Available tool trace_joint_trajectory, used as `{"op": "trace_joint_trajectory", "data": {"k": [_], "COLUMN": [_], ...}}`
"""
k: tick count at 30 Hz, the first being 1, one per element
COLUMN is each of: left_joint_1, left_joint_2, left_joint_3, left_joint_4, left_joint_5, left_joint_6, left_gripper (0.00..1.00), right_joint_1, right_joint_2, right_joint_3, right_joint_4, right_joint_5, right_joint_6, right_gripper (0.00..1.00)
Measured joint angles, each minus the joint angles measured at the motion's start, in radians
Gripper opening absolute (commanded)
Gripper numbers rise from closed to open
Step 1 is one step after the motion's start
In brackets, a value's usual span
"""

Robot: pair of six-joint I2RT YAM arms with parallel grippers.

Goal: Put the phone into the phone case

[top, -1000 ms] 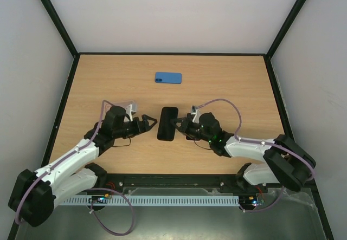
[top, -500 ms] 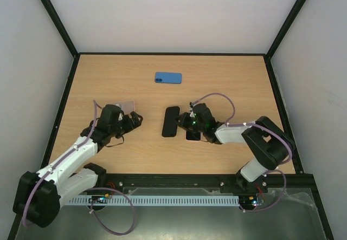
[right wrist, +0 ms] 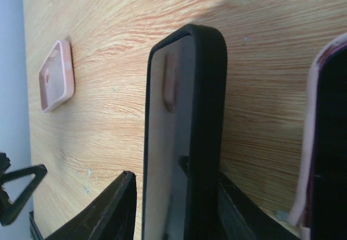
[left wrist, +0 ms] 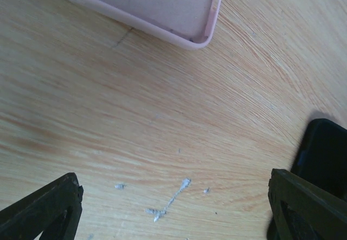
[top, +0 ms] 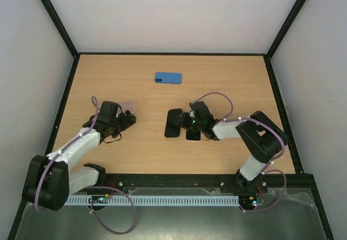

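A black phone [top: 173,122] is tilted up on its long edge on the wooden table [top: 227,83], screen facing left in the right wrist view [right wrist: 184,115]. My right gripper [top: 182,123] is opening at the phone's near end, one finger on each side [right wrist: 172,210]. A pale pink phone case [top: 128,105] lies flat at the left, also in the left wrist view [left wrist: 157,7] and the right wrist view [right wrist: 56,76]. My left gripper [top: 124,121] is open and empty just below the case [left wrist: 176,213]; the phone shows at its right [left wrist: 325,153].
A blue phone case [top: 168,77] lies flat at the back centre. A dark slab with a pink rim [top: 192,134] lies on the table under my right wrist, also at the right edge of the right wrist view [right wrist: 325,142]. Black frame rails border the table.
My left gripper has drawn back to the left, away from the phone. My right gripper has shifted the phone slightly right and its arm has folded in closer.
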Motion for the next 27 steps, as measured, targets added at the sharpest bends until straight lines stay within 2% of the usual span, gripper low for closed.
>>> {"op": "trace_joint_trajectory", "data": {"k": [6, 18, 21, 27], "left_joint_1": [0.006, 0.012, 0.012, 0.012], "left_joint_2": [0.102, 0.336, 0.407, 0.516], "left_joint_3": [0.07, 0.248, 0.285, 0.341], "left_joint_4": [0.032, 0.135, 0.16, 0.207], "left_joint_5": [-0.026, -0.119, -0.116, -0.104], "left_joint_6": [0.019, 0.001, 0.007, 0.032], "left_gripper": [0.82, 0.84, 0.85, 0.85], "right_joint_1": [-0.001, -0.001, -0.001, -0.001], "right_joint_2": [-0.05, -0.219, -0.278, -0.372], "right_joint_3": [0.009, 0.031, 0.019, -0.012], "right_joint_4": [-0.082, -0.214, -0.22, -0.238], "right_joint_5": [0.016, 0.087, 0.092, 0.102], "right_joint_6": [-0.035, -0.102, -0.106, -0.108], "right_gripper": [0.58, 0.78, 0.81, 0.82]}}
